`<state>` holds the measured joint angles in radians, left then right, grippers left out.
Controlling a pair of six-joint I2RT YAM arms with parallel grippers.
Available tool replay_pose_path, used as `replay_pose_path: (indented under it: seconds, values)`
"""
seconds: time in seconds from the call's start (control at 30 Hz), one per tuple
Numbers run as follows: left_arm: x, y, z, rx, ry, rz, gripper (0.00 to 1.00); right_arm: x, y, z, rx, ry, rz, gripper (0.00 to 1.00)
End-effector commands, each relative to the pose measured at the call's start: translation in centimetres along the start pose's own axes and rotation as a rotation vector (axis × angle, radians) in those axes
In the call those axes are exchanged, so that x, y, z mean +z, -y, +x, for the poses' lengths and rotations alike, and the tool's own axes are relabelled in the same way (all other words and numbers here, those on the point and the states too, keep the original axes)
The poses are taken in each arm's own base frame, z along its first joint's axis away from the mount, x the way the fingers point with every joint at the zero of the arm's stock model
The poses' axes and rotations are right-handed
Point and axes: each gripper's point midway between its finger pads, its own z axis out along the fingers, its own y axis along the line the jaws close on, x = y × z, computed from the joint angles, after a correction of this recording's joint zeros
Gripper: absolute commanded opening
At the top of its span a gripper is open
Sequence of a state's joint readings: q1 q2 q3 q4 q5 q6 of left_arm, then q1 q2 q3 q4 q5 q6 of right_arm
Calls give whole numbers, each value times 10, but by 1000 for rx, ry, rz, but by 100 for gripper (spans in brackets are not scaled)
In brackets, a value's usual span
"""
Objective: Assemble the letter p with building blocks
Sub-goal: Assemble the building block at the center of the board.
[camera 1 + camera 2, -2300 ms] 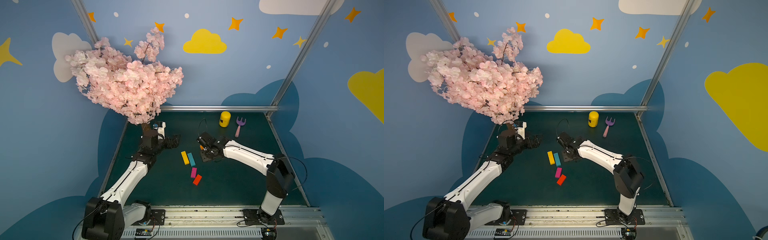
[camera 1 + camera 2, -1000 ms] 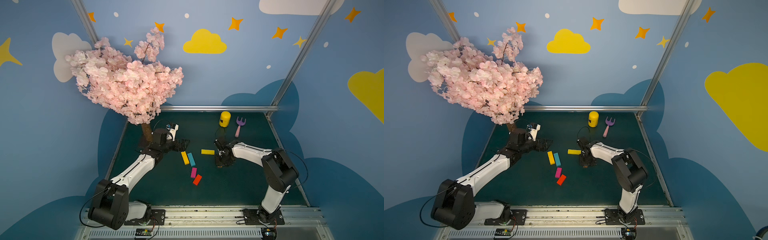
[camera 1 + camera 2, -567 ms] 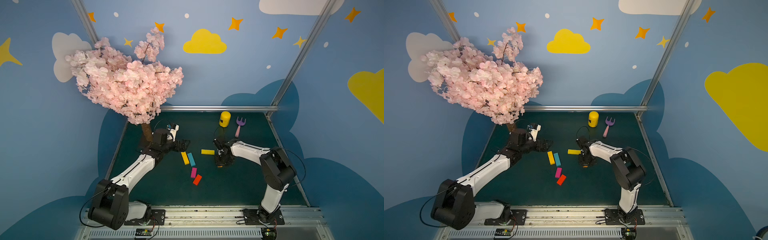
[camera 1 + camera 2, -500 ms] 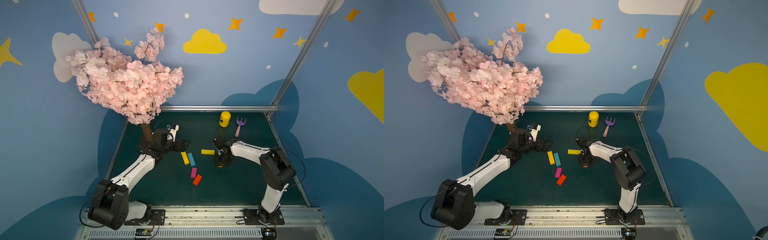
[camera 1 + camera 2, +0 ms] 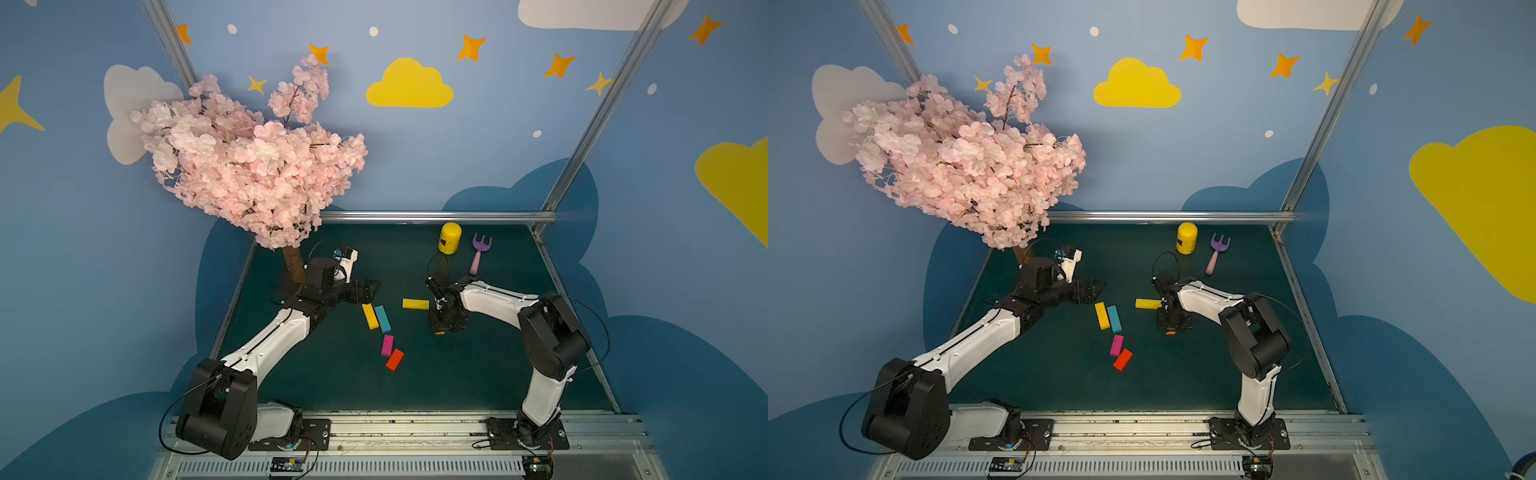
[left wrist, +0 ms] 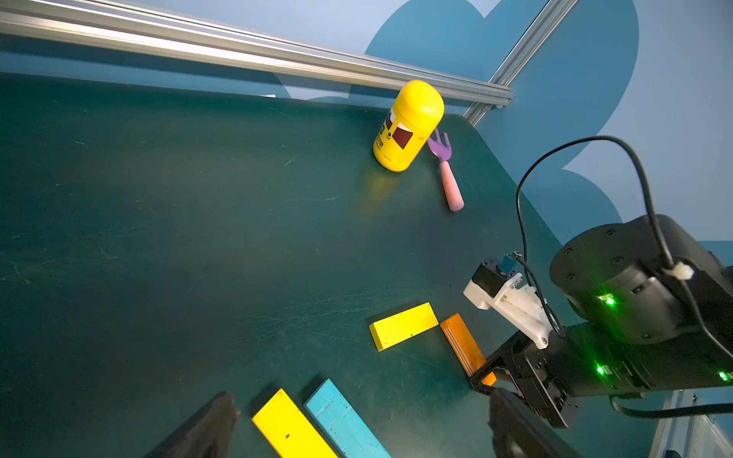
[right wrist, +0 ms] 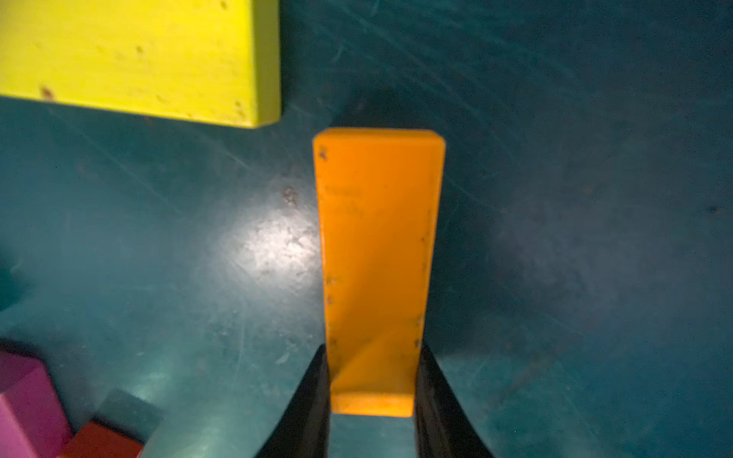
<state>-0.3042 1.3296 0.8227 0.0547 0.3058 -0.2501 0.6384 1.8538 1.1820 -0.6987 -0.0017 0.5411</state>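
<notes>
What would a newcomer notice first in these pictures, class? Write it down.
The pink blossom tree towers over the back left corner of the dark green table. Bright building blocks lie scattered mid-table, and the right gripper has its jaws shut on the orange block.

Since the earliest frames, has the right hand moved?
Yes. The right hand, shut on the orange block, has shifted right and nearer the front rail: before it sat left of the yellow can, now in line with it.
</notes>
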Motion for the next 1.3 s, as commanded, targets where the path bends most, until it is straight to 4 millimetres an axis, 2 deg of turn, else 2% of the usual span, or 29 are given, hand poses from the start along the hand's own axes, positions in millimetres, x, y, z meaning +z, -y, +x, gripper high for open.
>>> replay_pose_path:
  seconds: [0.0, 0.3, 0.7, 1.1, 1.17, 1.27]
  values:
    - [-6, 7, -12, 19, 26, 9, 100, 3, -14, -29, -10, 92, -52, 19]
    - [-7, 7, -11, 20, 27, 10, 100, -11, -14, -30, -19, 112, -54, 18]
    - [-9, 7, -10, 24, 32, 5, 100, 0, -9, -25, -13, 71, -24, 18]
    - [-9, 7, -10, 22, 31, 5, 100, 6, -9, -27, -9, 59, -12, 24]
    - [-9, 7, -9, 23, 30, 4, 100, 6, -9, -27, -9, 55, -12, 27]
    - [-9, 7, -9, 22, 29, 6, 100, 5, -9, -26, -9, 58, -9, 39]
